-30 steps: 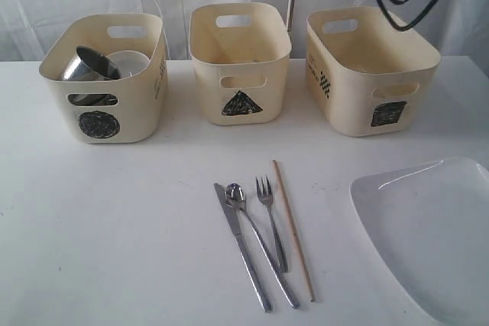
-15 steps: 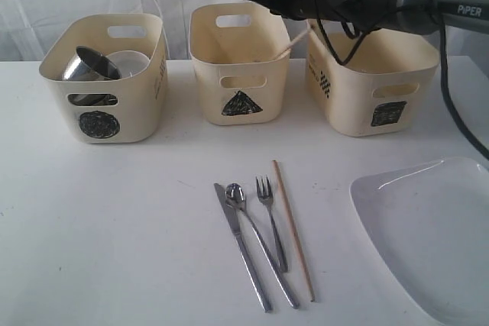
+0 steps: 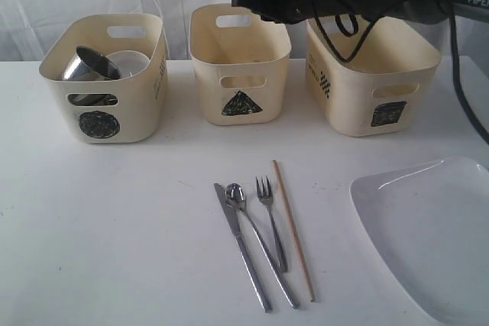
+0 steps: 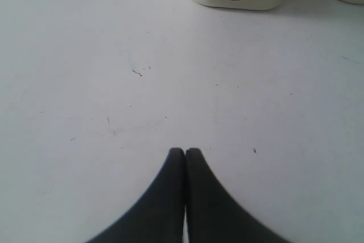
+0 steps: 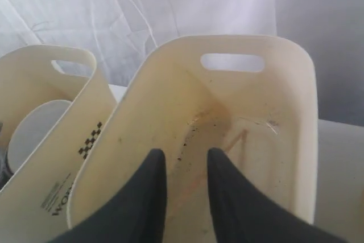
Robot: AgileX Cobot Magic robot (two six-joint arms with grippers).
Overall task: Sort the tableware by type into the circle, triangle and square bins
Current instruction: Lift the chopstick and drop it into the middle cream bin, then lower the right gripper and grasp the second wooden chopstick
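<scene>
**Bench (image 3: 114, 227), front row, unsorted**
- knife (image 3: 243, 248), spoon (image 3: 263, 250), fork (image 3: 273, 224): flat, handles toward me, packed close. The spoon's bowl touches the knife blade.
- chopstick (image 3: 293, 230): a single stick, flat, just beside the fork.
- plate (image 3: 428, 234): large, white, at the right front, partly out of sight.

**Left end effector (image 4: 185, 152)**
- Jaws pressed together, holding nothing, low over bare bench in front of the circle bin (image 3: 137, 104).

**Back row**
- Circle bin: holds a tipped steel mug (image 3: 88, 65) and a white bowl (image 3: 130, 62).
- Triangle bin (image 3: 241, 89): on its floor lies a thin stick (image 5: 236, 140), probably the other chopstick, though the wrist view is faint there.
- Square bin (image 3: 367, 89): nothing visible inside from here.

**Right end effector (image 5: 185, 153)**
- Jaws parted with nothing between them, hanging over the triangle bin's mouth.

**Hazards noted**
- The arm sits close above the light triangle bin, so a low exit could clip the rim and shove or tip it.
- The remaining chopstick is thin and lies flat. A pinch may slip off it or drag the neighbouring fork along.
- The knife and spoon touch, so lifting one may flick the other.
- The plate looks wide for the square bin and may jam on the rim.
</scene>
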